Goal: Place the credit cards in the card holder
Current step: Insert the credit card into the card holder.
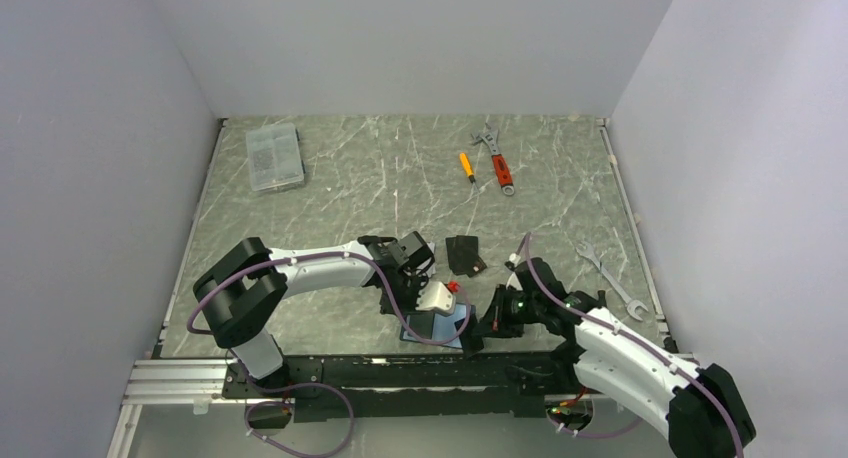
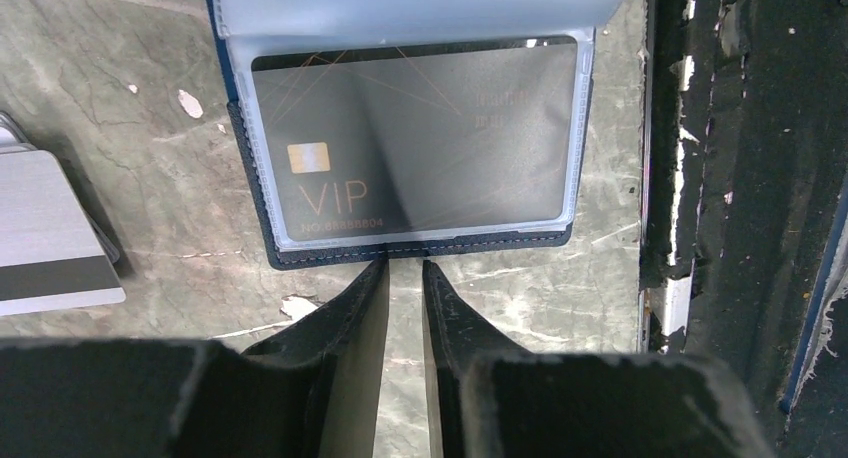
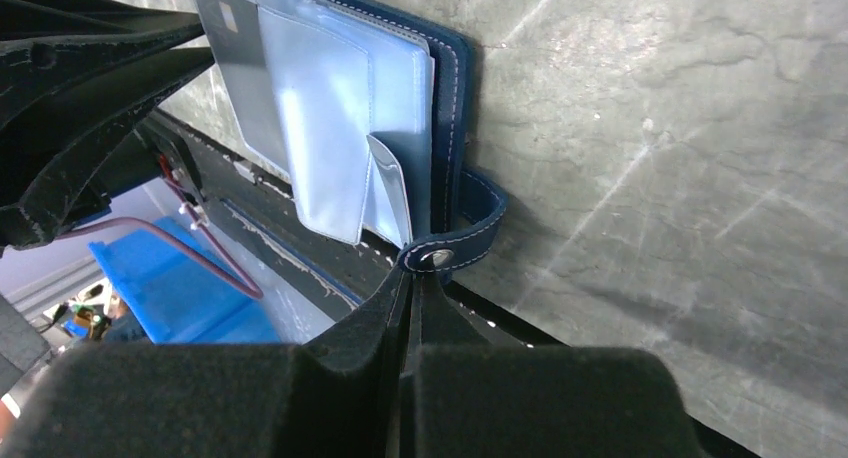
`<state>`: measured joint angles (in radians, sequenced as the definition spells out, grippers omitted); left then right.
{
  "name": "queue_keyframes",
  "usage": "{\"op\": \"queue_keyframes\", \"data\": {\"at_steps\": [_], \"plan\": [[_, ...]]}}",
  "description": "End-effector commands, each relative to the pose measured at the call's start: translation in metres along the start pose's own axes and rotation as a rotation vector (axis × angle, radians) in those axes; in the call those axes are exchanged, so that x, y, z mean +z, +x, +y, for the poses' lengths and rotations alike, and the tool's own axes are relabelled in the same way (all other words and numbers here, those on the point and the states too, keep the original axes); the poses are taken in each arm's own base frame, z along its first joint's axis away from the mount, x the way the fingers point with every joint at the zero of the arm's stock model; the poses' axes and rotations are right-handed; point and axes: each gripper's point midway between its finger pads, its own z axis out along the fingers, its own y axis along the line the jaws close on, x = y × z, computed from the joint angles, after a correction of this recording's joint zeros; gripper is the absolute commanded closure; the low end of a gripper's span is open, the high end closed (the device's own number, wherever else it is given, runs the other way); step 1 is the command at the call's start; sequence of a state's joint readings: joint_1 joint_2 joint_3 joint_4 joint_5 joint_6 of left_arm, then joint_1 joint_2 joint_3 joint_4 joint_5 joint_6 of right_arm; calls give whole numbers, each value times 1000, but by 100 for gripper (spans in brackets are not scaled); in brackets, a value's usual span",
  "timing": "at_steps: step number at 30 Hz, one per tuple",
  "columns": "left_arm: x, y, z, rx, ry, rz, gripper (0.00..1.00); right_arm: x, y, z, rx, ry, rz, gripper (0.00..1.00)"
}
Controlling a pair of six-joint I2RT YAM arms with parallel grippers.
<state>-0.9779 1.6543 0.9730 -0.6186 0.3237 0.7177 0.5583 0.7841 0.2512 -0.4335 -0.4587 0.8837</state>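
The navy card holder (image 2: 420, 250) lies open near the table's front edge, and a black VIP card (image 2: 410, 148) sits inside its clear sleeve. My left gripper (image 2: 405, 266) stands at the holder's near edge, its fingers a narrow gap apart with nothing between them. The right gripper (image 3: 415, 275) is shut on the holder's snap tab (image 3: 470, 228). A white-grey card with a black stripe (image 2: 45, 238) lies behind the holder. Black cards (image 1: 463, 255) rest on the table behind both grippers. In the top view the holder (image 1: 440, 328) shows between the two grippers.
A clear plastic box (image 1: 274, 156) sits at the back left. An orange screwdriver (image 1: 466, 166) and a red-handled wrench (image 1: 497, 158) lie at the back, and a silver spanner (image 1: 605, 273) lies at the right. The black mounting rail (image 2: 740, 178) runs just beside the holder.
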Motion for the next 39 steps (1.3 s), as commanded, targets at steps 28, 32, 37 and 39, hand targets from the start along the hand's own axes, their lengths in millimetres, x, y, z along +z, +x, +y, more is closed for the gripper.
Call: {"op": "queue_keyframes", "data": {"at_steps": [28,32,37,39], "plan": [[-7,-9,-2,41,20,-17,79,26,8,9,-16,-16,53,100],[-7,-8,-4,41,25,-14,79,21,-3,26,-50,-48,20,100],[-8,-5,-4,50,24,-11,79,12,-16,51,-95,-112,-34,100],[-9,-4,-5,51,28,-12,79,13,-16,55,-103,-127,-24,100]]}}
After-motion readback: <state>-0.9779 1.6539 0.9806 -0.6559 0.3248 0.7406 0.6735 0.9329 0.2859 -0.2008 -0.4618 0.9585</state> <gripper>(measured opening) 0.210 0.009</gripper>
